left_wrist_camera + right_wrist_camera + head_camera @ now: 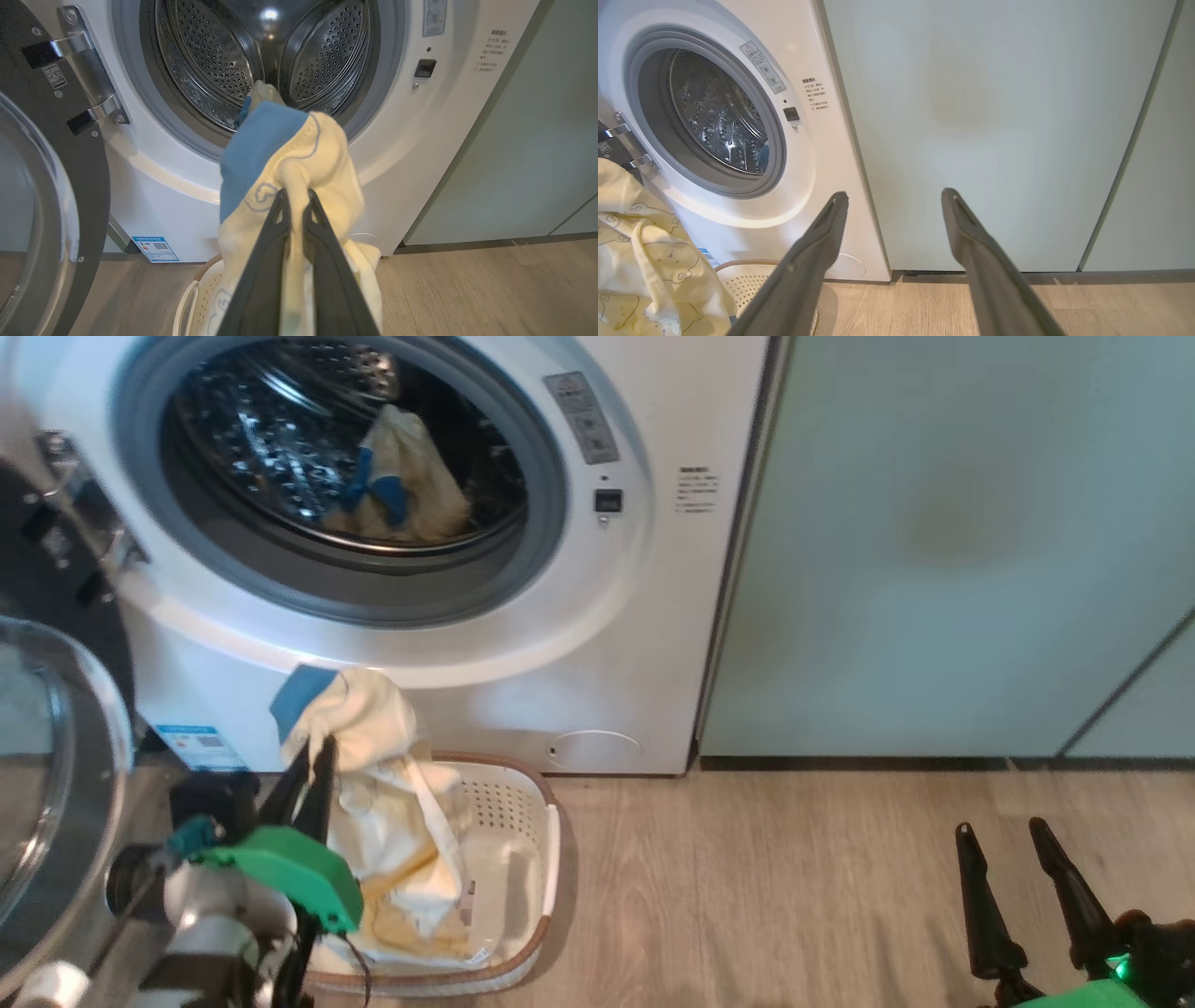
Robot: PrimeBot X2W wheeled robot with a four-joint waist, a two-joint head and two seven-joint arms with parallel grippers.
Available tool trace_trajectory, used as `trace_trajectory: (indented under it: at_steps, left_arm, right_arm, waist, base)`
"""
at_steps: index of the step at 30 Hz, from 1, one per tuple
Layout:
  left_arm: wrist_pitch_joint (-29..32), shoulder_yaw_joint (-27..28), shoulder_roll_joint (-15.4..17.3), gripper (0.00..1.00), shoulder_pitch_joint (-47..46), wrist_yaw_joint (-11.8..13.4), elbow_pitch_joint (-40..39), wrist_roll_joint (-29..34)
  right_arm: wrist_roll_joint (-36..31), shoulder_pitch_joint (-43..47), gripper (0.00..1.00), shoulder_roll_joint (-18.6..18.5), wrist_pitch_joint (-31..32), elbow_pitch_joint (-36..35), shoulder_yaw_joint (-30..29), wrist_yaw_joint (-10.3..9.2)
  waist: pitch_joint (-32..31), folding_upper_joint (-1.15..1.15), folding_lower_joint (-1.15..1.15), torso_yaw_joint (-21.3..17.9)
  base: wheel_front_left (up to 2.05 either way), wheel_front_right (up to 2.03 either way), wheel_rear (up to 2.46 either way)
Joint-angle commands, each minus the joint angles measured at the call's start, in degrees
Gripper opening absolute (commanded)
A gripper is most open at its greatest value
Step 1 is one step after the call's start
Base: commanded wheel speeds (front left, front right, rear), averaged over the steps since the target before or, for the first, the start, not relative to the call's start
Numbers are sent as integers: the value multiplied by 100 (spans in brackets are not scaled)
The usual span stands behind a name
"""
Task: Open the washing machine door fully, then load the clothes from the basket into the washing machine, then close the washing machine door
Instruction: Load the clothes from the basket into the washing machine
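In front of the big white front-loading washing machine (653,616), the round opening inside its grey gasket (549,513) is unobstructed. The large round door with glossy black rim and bulging glass porthole (56,775) is swung wide to my left, hinged at the machine's front. Below the opening, the small cream-white perforated basket with a brown woven-look rim (549,859) sits on the pale wood floor (794,877), just beside the machine's base. Bare floor runs off to the right along the pale green cabinet panels (934,569). My left jaws are clamped together on a soft pale yellow garment with a blue patch (359,719), held above the basket and below the drum's lower lip. Its tail hangs down into the basket. Another yellow-and-blue piece (406,476) lies inside the steel drum. My right jaws stand apart, holding nothing, low over the floor, well to the right of the basket.
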Motion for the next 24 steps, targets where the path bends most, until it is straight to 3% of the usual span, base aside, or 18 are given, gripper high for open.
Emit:
trace_trajectory:
  at_steps: [1, 13, 24]
  left_arm:
    - [-3, 302, 200, 0, -390, -32, -128, -47]
    - [289, 742, 659, 0, -1653, -344, 1070, -543]
    - [907, 881, 1477, 0, -3120, -714, 1827, -689]
  right_arm:
    - [45, -291, 100, -90, -65, -149, 115, -16]
    - [268, -531, 100, -90, -101, -104, 179, -16]
    - [714, -842, 100, -90, -103, -338, 240, -16]
  waist:
    - [74, 0, -1, -91]
    - [722, 0, -1, -706]
    - [1794, 0, -1, -1292]
  base:
    - [0, 0, 0]
    - [0, 0, 0]
    - [0, 0, 0]
